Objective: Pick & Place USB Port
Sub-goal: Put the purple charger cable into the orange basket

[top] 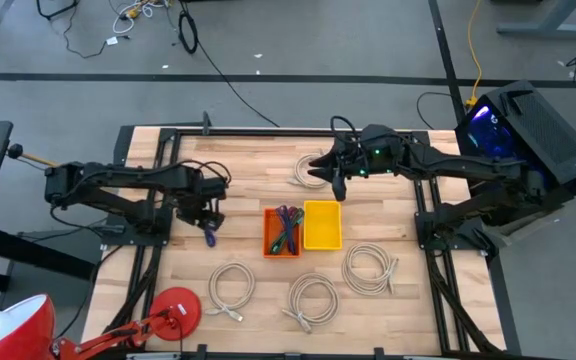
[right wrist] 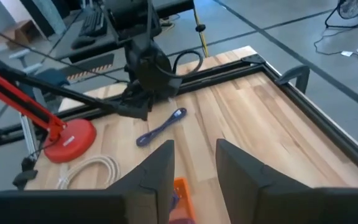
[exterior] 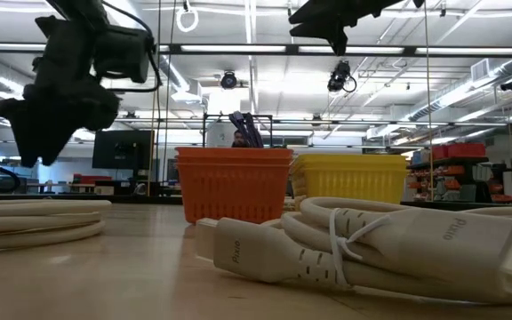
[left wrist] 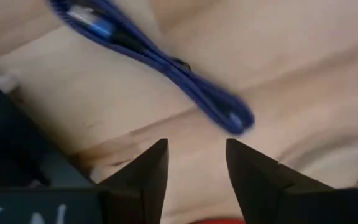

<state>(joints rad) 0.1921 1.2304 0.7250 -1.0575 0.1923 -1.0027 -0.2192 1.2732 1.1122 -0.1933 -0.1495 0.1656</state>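
Note:
A blue USB cable (top: 209,236) lies flat on the wooden table, left of the orange bin (top: 269,246); it also shows in the left wrist view (left wrist: 166,62) and the right wrist view (right wrist: 161,127). My left gripper (top: 209,208) hovers open just above and on the far side of this cable (left wrist: 196,163), touching nothing. The orange bin holds several coloured cables (top: 287,228). The yellow bin (top: 322,238) beside it looks empty. My right gripper (top: 335,182) hangs open above the yellow bin's far edge (right wrist: 194,163), holding nothing.
White coiled cables lie on the table: one at the far side (top: 306,170), three near the front (top: 231,288) (top: 311,300) (top: 368,268). A red lamp base (top: 177,308) stands at the near left corner. Black frame rails (top: 158,160) border the table.

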